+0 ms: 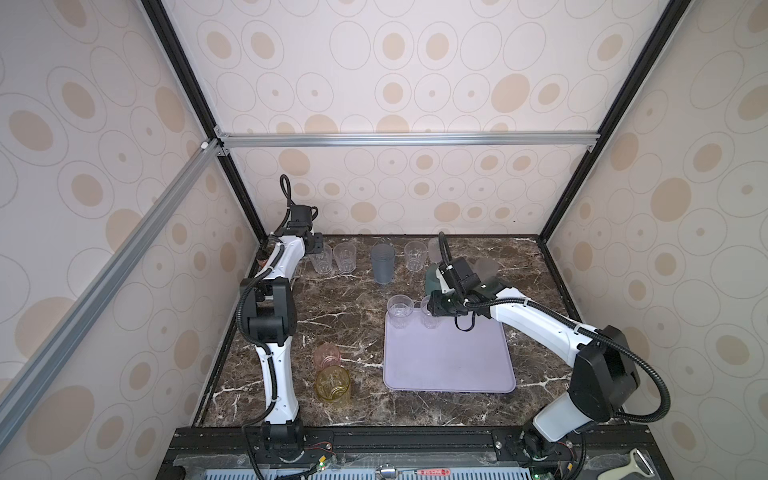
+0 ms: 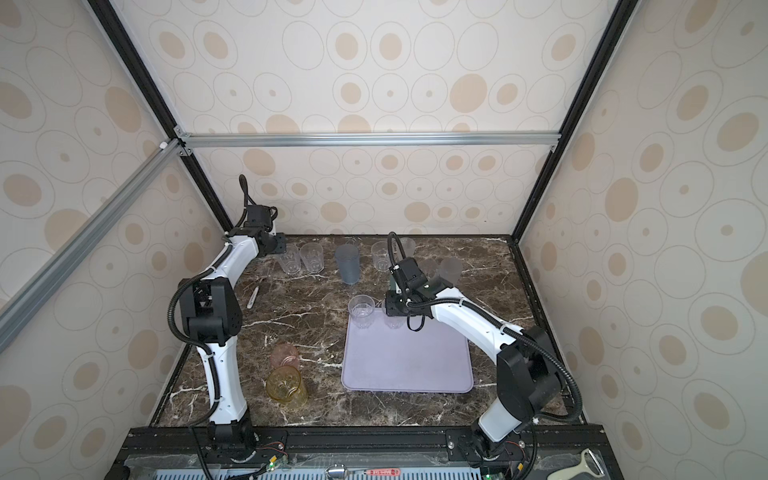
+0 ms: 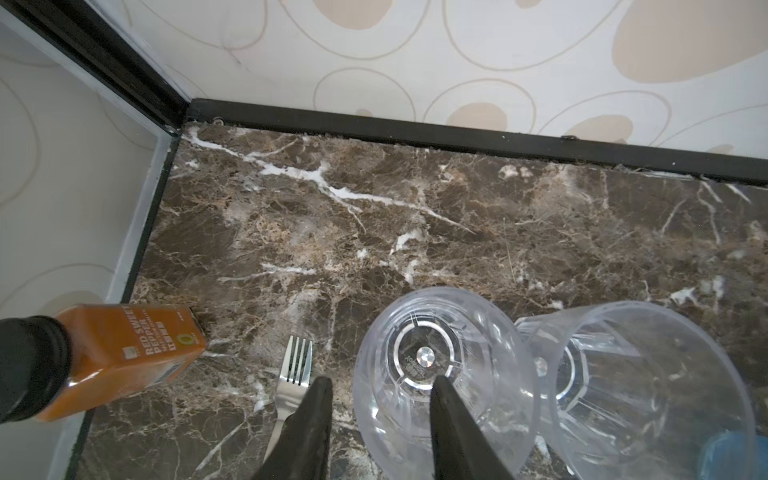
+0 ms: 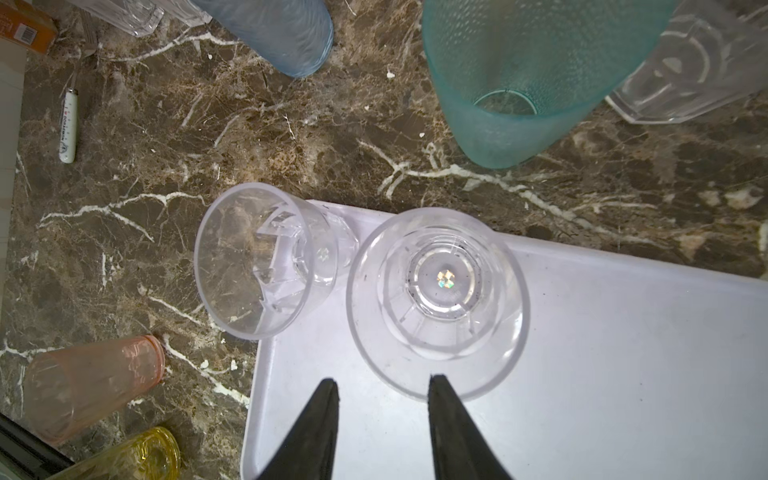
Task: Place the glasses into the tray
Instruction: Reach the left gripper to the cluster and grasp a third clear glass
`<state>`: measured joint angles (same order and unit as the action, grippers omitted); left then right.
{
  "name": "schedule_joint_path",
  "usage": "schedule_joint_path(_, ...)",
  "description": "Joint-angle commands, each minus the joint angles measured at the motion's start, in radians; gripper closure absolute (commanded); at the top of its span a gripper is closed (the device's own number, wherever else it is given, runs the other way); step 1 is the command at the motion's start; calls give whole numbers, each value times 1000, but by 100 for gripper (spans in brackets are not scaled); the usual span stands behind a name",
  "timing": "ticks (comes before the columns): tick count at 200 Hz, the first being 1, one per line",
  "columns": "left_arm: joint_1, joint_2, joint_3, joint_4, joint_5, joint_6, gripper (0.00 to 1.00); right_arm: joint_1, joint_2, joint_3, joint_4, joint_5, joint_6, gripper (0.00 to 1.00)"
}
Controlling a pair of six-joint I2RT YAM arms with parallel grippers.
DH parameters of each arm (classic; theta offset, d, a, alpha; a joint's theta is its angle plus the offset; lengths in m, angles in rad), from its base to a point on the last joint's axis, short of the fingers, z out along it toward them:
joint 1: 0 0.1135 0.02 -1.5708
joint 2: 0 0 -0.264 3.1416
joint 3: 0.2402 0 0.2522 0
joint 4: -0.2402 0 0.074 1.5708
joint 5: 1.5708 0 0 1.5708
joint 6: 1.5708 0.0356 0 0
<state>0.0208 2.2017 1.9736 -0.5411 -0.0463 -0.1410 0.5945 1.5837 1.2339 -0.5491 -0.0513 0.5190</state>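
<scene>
Lavender tray (image 1: 449, 361) lies on the right half of the marbled bench (image 1: 340, 316), toward the front. Two glasses stand upright along its far edge: a clear faceted tumbler (image 1: 400, 309) in the far-left corner and a second clear tumbler (image 4: 438, 291) just beside it. We find the right gripper (image 4: 380, 380) poised over that second tumbler. Its jaws are part open, one finger outside the glass and one over its mouth, with the near rim loose between them and nothing clamped. The left gripper (image 3: 380, 380) is at the bench's far-left corner over a third clear tumbler (image 3: 436, 365). Its jaws are also part open and astride the near wall, and bare bench shows between the outer finger and the glass. A fourth clear tumbler (image 3: 636, 395) stands just beside it. Off the tray along the back we note a tall blue-grey tumbler (image 1: 383, 262), a fifth clear tumbler (image 1: 414, 254) and a frosted tumbler (image 1: 487, 268). A teal tumbler (image 4: 532, 75) stands just beyond the tray. A pink tumbler (image 1: 327, 355) and an amber-yellow tumbler (image 1: 332, 382) sit together front-left. An orange pepper bottle (image 3: 124, 353) and a fork (image 3: 295, 365) lie near the left wall.
</scene>
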Motion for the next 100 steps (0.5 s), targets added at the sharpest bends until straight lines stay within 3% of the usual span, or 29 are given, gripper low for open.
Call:
schedule_joint_path(1, 10, 41, 75, -62, -10, 34, 61, 5, -29, 6, -4, -2, -33, 61)
schedule_joint_path(43, 12, 133, 170, -98, 19, 20, 64, 4, -40, 61, -87, 32, -73, 61)
schedule_joint_path(100, 11, 141, 132, -69, 18, 24, 69, 6, -41, 89, -131, 33, -50, 61)
